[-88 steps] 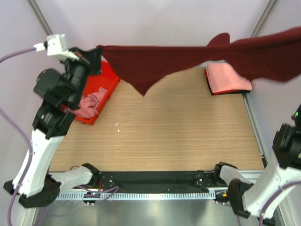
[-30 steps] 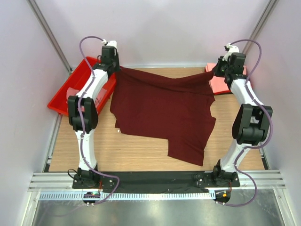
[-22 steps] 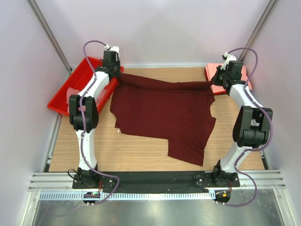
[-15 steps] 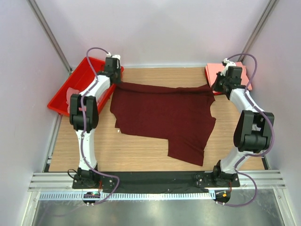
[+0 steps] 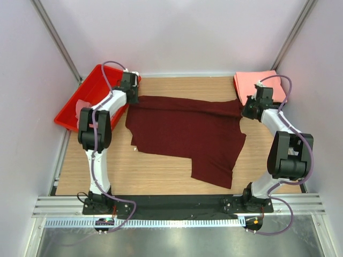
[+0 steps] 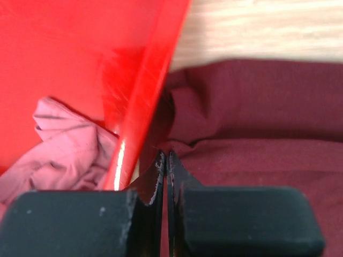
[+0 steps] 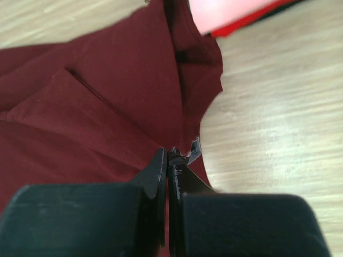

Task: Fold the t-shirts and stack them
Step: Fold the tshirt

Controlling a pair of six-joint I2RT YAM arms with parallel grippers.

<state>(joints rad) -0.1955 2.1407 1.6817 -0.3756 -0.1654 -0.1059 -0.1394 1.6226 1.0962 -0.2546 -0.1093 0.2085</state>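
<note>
A dark maroon t-shirt (image 5: 185, 131) lies spread on the wooden table, its far edge strung between the two grippers. My left gripper (image 5: 130, 98) is shut on the shirt's far left corner (image 6: 177, 140), right beside the red tray's wall. My right gripper (image 5: 246, 111) is shut on the shirt's far right corner (image 7: 185, 147), low over the table. A folded salmon-pink t-shirt (image 5: 255, 85) lies at the far right; its edge shows in the right wrist view (image 7: 225, 13). A crumpled dusty pink t-shirt (image 6: 64, 152) lies in the tray.
The red plastic tray (image 5: 69, 110) stands at the far left, its rim (image 6: 139, 101) close to my left fingers. The enclosure's walls stand on all sides, and a metal rail runs along the near edge.
Both grippers have come down and toward the near side with the maroon shirt. The shirt went from hanging in the air to lying on the table, its far edge lowered.
</note>
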